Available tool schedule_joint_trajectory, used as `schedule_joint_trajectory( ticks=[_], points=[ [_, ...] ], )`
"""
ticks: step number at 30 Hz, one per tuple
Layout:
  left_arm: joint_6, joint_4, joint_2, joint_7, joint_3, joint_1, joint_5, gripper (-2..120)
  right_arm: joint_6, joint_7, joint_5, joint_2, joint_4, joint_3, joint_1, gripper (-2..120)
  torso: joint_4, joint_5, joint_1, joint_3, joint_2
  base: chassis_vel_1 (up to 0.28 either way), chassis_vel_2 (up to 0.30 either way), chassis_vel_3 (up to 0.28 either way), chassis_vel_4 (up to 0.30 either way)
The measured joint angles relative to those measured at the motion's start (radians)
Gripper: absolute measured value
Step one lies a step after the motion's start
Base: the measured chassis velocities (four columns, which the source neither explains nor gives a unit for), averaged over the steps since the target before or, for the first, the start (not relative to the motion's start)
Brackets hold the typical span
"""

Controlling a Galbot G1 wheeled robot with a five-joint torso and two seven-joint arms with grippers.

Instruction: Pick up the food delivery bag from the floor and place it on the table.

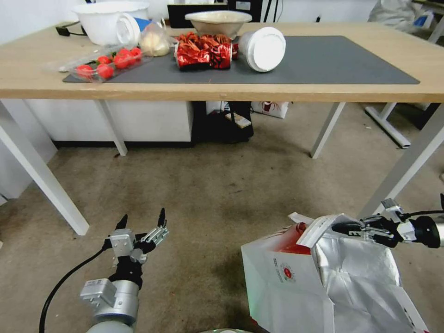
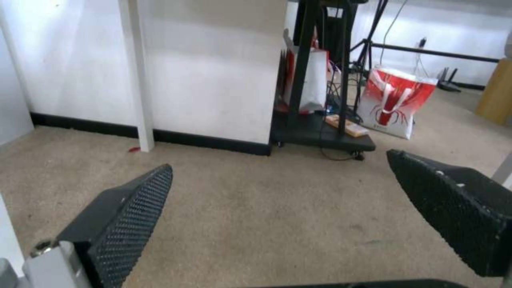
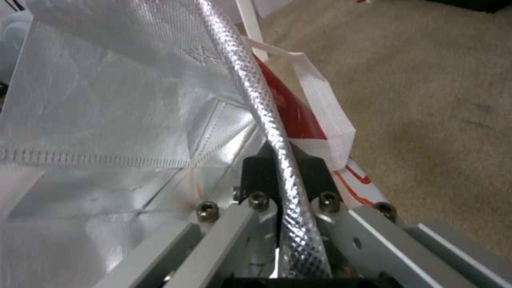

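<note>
Stained carpet floor (image 1: 203, 194) ran under the long worktop (image 1: 27, 69), whose mat was crowded with bowls and tomatoes. At our lower right sat the food delivery bag (image 1: 286, 286), its base cut off from sight. Our right claw (image 1: 354, 227) was clenched on its foil rim, seemingly for a lift. Our left claw (image 1: 141, 225) hung released over bare carpet, apparently idle.

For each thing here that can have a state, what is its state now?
food delivery bag: on the floor, mouth open, rim pinched
right gripper: shut on the bag's foil rim
left gripper: open, empty, above the floor
white cup: lying on its side on the table
tomato tray: open
</note>
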Motion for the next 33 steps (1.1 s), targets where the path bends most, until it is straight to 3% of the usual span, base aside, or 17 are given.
schedule_joint_trajectory(
  ticks=[33],
  points=[
    [-0.051, -0.018, -0.013, -0.022, 0.007, 0.011, 0.002, 100, -0.003, 0.017, 0.022, -0.016, 0.029, 0.024, -0.027, 0, 0.0, 0.0, 0.0, 0.0, 0.0, 0.0, 0.0, 0.0, 0.0]
  ],
)
